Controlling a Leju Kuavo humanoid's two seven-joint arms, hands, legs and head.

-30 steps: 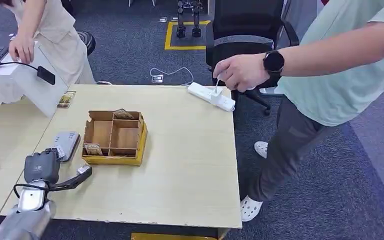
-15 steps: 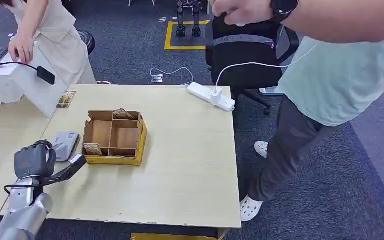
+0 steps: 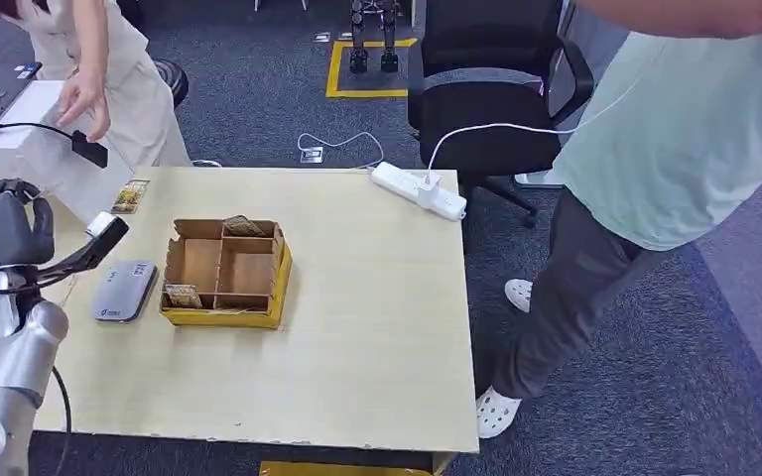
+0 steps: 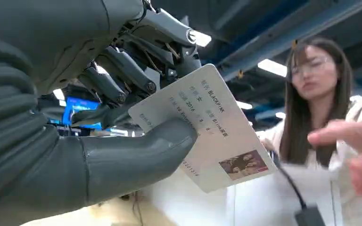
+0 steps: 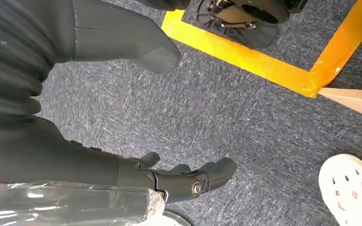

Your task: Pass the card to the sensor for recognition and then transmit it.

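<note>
I've got the L hand (image 3: 0, 230) pinching the card (image 4: 207, 127) thumb-to-fingers, raised near the sensor (image 3: 125, 290); R hand (image 5: 122, 108) released w/ nothing in it.

I see a pale wood-grain table (image 3: 377, 327) with a matt top, chipped along its near edge. On it sits a box (image 3: 226, 270) of raw brown cardboard. My left hand (image 4: 75, 117) looks like matt grey rubbery plastic; its card (image 4: 207, 127) is smooth, slightly glossy. The carpet (image 5: 245, 113) is rough grey pile.
</note>
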